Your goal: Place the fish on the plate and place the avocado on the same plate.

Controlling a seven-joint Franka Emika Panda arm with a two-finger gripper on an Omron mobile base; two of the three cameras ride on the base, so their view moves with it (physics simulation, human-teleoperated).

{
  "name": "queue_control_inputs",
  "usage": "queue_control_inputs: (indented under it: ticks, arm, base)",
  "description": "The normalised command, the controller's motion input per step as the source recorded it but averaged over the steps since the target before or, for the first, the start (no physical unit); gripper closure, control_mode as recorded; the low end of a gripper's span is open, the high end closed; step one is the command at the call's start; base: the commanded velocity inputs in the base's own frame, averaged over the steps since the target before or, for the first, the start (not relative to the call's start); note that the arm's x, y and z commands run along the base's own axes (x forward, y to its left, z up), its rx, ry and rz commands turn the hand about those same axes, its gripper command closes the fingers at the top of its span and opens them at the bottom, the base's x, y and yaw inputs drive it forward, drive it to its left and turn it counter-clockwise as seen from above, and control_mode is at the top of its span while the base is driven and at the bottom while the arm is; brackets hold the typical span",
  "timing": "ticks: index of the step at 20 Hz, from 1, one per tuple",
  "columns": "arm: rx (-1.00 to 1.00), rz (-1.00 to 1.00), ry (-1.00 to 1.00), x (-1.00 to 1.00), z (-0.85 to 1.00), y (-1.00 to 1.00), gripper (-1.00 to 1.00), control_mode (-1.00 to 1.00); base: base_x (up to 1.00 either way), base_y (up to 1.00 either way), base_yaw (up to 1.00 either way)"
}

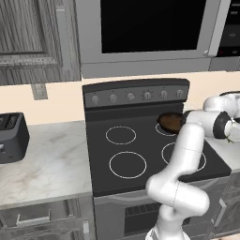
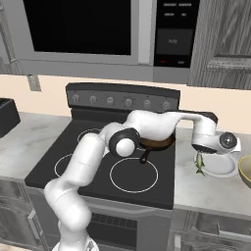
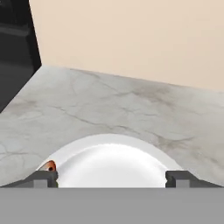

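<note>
Gripper [image 3: 111, 178] spread wide, holding nothing, just above the plate [image 3: 109, 153]. In the right base view the fish [image 2: 199, 163] hangs under the hand at the plate's left rim, apparently just released. Judgement: lift straight up, clear of the fish, before seeking the avocado, which I cannot locate.

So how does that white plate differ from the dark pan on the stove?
The plate is white, and sits on the marble counter right of the stove; the frying pan is dark brown and rests on the black stovetop. The pan has a handle pointing toward the front; the plate has none. The fish hangs over the plate's edge, while the pan is partly hidden behind the arm. Both are round.
</note>
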Motion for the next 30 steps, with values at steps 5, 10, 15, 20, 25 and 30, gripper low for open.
queue_control_inputs:
  ticks: [5, 10, 15, 20, 25, 30]
  arm:
    - [-0.15, 0.12, -0.18, -0.99, 0.05, 0.85, -1.0, -1.0]
    - [-0.25, 0.21, -0.11, -0.85, 0.11, 1.0, -1.0, -1.0]
    - [-0.14, 0.31, 0.0, -0.53, 0.91, 0.7, -1.0, -1.0]
    - [-0.16, 0.46, 0.01, -0.71, 0.94, 0.58, -1.0, -1.0]
    - [-0.34, 0.51, 0.02, -0.78, 0.51, 0.97, -1.0, -1.0]
    - [-0.49, 0.46, 0.01, -0.47, 0.16, 1.0, -1.0, -1.0]
  base:
    - [0.0, 0.0, 0.0]
    - [0.0, 0.0, 0.0]
    - [0.0, 0.0, 0.0]
    - [0.0, 0.0, 0.0]
    - [0.0, 0.0, 0.0]
    - [0.0, 0.0, 0.0]
